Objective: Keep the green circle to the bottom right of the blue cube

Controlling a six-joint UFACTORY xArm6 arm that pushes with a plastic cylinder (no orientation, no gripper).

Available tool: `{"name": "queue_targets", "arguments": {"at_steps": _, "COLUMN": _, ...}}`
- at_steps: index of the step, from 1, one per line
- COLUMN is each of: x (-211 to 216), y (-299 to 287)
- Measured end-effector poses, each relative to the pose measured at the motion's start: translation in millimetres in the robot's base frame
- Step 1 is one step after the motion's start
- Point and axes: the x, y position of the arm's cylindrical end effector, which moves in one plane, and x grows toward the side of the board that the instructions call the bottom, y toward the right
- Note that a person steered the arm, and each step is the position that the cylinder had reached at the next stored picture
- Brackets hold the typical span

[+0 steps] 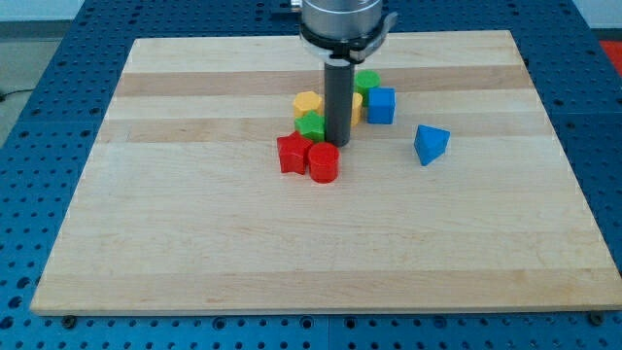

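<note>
Green circle [367,80] sits above blue cube [381,105].

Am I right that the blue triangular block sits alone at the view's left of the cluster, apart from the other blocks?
Not quite: the camera view shows the blue triangular block alone at the view's right of the cluster, not the left. It does sit apart from the other blocks, beyond the blue cube.

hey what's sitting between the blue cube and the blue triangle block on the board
Nothing: in the camera view, only bare wood separates the blue cube from the blue triangle block.
</note>
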Motion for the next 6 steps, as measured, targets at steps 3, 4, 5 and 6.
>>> {"name": "queue_targets", "arguments": {"at_steps": 3, "x": 6.1, "y": 77.3}}
{"name": "queue_targets", "arguments": {"at_steps": 4, "x": -6.2, "y": 97.2}}
{"name": "queue_targets", "arguments": {"at_steps": 5, "x": -26.2, "y": 152.5}}
{"name": "queue_targets", "arguments": {"at_steps": 6, "x": -84.5, "y": 167.5}}
